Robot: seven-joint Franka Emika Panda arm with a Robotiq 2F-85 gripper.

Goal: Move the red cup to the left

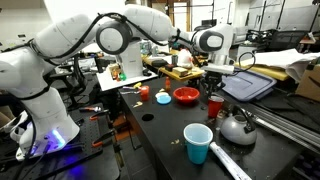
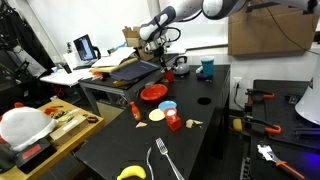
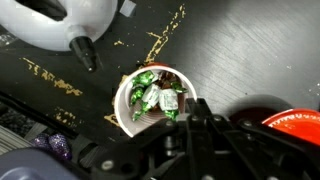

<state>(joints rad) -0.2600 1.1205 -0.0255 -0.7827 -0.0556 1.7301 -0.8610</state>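
The red cup (image 1: pixel 214 105) is small and dark red. It stands on the black table between the red bowl (image 1: pixel 186 96) and the steel kettle (image 1: pixel 237 125). In the wrist view the cup (image 3: pixel 150 100) shows from above, with a pale inside and green-wrapped sweets in it. My gripper (image 1: pixel 214 88) comes straight down onto the cup. Its fingers (image 3: pixel 198 105) are pressed together at the cup's right rim and seem to pinch it. In an exterior view the gripper (image 2: pixel 165 55) hangs by the kettle (image 2: pixel 180 63), and the cup is visible just below it.
A light-blue cup (image 1: pixel 198 143) stands near the front edge and also shows in an exterior view (image 2: pixel 207 68). The kettle (image 3: pixel 70 20) and red bowl (image 3: pixel 295 125) flank the cup closely. A blue lid (image 2: pixel 168 105), a yellow disc (image 2: pixel 157 115), a fork (image 2: pixel 165 160) and a banana (image 2: pixel 130 173) lie further along the table.
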